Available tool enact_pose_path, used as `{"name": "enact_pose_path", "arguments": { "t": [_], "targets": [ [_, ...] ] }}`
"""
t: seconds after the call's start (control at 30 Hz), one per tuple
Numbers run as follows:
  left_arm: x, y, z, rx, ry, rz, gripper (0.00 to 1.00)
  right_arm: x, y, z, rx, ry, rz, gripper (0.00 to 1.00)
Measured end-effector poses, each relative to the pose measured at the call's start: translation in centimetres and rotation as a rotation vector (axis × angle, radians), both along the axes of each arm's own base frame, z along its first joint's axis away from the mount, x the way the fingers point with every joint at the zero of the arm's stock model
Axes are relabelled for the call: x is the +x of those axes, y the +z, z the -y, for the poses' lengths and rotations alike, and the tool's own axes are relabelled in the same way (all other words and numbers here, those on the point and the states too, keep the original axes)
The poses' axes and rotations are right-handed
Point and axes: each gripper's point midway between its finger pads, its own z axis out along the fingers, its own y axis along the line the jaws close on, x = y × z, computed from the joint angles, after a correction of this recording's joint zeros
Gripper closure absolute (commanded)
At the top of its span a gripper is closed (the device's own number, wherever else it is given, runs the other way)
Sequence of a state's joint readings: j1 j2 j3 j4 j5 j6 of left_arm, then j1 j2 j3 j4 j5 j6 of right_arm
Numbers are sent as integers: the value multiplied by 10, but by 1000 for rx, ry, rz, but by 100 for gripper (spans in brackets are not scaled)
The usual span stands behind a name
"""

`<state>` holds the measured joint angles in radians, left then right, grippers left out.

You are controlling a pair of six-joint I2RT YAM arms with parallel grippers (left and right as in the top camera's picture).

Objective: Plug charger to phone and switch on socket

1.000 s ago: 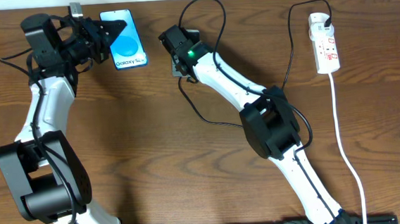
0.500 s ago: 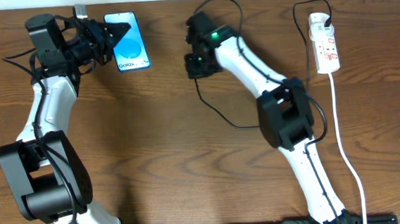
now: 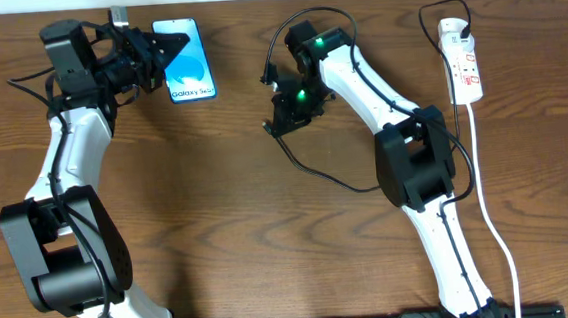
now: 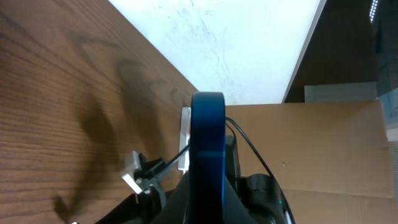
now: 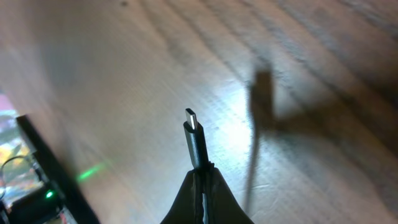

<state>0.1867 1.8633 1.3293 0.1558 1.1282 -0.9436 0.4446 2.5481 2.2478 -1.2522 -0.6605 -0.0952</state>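
Both pincers clamped: right gripper (image 5: 202, 178) on the thin black charger tip (image 5: 193, 134), left gripper (image 3: 157, 60) on the slim blue-screened phone (image 3: 189, 65), leftward, lengthwise near-to-far.

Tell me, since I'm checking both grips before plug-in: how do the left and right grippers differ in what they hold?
The left gripper is shut on the phone at its side; the right gripper is shut on the charger behind its connector. The left gripper's load is broad, screen up; the right gripper's is thin, metal tip jutting forward. Both are shut, holding something.
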Motion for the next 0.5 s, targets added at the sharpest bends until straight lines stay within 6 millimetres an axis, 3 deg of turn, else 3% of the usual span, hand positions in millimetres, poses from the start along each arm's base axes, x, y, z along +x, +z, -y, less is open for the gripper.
{"name": "enact_pose_path", "arguments": {
  "t": [0.13, 0.3, 0.5],
  "targets": [
    [0, 0, 0, 2, -1, 3, 93, 3, 4, 4, -24, -5, 26, 99],
    [0, 0, 0, 3, -2, 5, 93, 13, -12, 14, -183, -37, 105, 99],
    [-1, 0, 1, 1, -6, 5, 93, 2, -33, -3, -376, -48, 208, 99]
  ]
}}
